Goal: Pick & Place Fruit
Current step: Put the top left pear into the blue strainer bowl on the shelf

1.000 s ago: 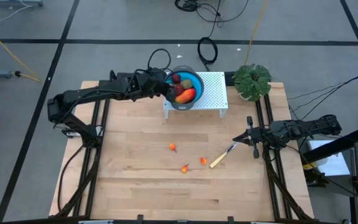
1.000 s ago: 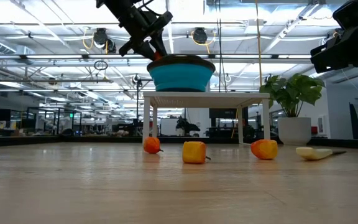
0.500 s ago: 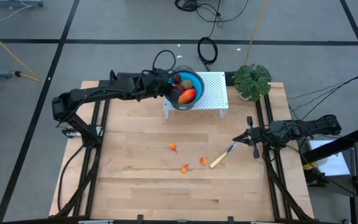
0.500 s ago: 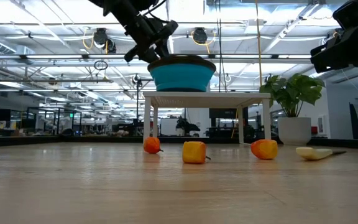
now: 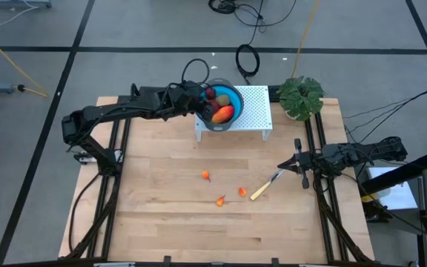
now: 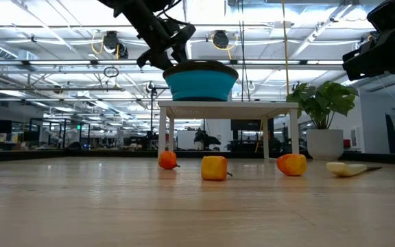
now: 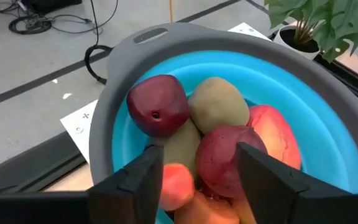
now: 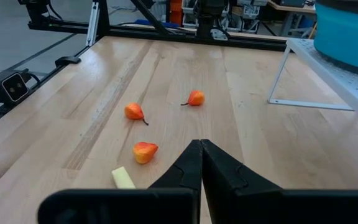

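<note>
Roughly at twelve o'clock on the wooden table [image 5: 161,222] stands a white perforated stand [image 5: 254,111], and on it sits the blue bowl [image 5: 232,95] with the grey rim, which already holds most of the fruit: two dark red balls [image 7: 157,104], two brownish-green ovals [image 7: 219,104], the long red-orange piece [image 7: 272,134] and one small orange bit [image 7: 178,185] lying between the left fingers. The left gripper [image 5: 199,106] hangs over the bowl's nine o'clock rim with its fingers parted and nothing clamped between them (a release, by the look of it). The right gripper [image 5: 301,165] waits at three o'clock, fingers pressed together and empty, with the yellow-handled knife [image 5: 265,187] on the table just in front of it. A green plant [image 5: 301,95] stands at one o'clock. Left to do, I judge: three tiny orange bits [image 5: 207,176] still lie loose near the table's centre, well apart from the bowl.
</note>
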`<action>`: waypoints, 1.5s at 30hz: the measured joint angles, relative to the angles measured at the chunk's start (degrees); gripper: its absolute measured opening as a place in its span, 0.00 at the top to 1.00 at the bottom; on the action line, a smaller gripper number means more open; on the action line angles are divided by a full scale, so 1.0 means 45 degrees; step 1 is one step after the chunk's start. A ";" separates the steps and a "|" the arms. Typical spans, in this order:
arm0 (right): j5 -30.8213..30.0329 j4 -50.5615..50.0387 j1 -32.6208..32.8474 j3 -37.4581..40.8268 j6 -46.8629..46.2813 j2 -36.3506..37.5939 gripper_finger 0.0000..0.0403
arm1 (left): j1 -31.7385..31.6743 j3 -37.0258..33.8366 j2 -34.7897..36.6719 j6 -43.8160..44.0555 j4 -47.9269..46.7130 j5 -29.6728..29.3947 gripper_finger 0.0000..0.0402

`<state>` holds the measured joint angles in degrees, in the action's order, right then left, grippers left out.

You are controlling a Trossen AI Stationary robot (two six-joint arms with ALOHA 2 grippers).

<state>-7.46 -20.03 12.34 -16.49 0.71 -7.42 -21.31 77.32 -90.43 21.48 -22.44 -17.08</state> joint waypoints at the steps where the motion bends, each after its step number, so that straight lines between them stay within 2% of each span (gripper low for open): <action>1: 0.0000 0.0001 -0.0001 0.0000 0.0000 0.0000 1.00 | -0.0003 0.0000 0.0000 -0.0103 -0.0004 -0.0001 0.49; 6: 0.0000 0.0004 0.0004 0.0000 0.0000 0.0000 1.00 | -0.0013 0.0632 0.0013 -0.0472 -0.0734 0.0005 0.42; 12: 0.0000 0.0004 0.0004 0.0000 0.0000 0.0000 1.00 | 0.0828 0.2694 0.0107 -0.0387 -0.3049 -0.0033 0.44; 16: 0.0000 0.0004 0.0004 0.0000 0.0000 0.0000 1.00 | 0.1809 0.3151 0.0102 0.0225 -0.3785 -0.0178 0.48; 22: 0.0005 0.0004 0.0001 0.0000 0.0000 0.0000 1.00 | 0.3366 0.3240 0.0087 0.2124 -0.4764 -0.0559 0.56; 26: 0.0005 0.0001 0.0004 0.0000 0.0000 0.0000 1.00 | 0.4447 0.3240 0.0087 0.3683 -0.4901 -0.0740 0.60; 40: 0.0005 0.0004 0.0000 0.0000 0.0000 0.0000 1.00 | 0.7850 0.3245 -0.0034 0.7778 -0.4867 -0.3147 0.79; 45: 0.0005 -0.0001 0.0000 0.0000 0.0000 0.0000 1.00 | 0.8555 0.3249 -0.0474 0.8826 -0.4872 -0.3221 0.87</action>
<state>-7.44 -20.03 12.35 -16.49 0.71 -7.42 17.19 91.94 -92.57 61.20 -44.36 -31.58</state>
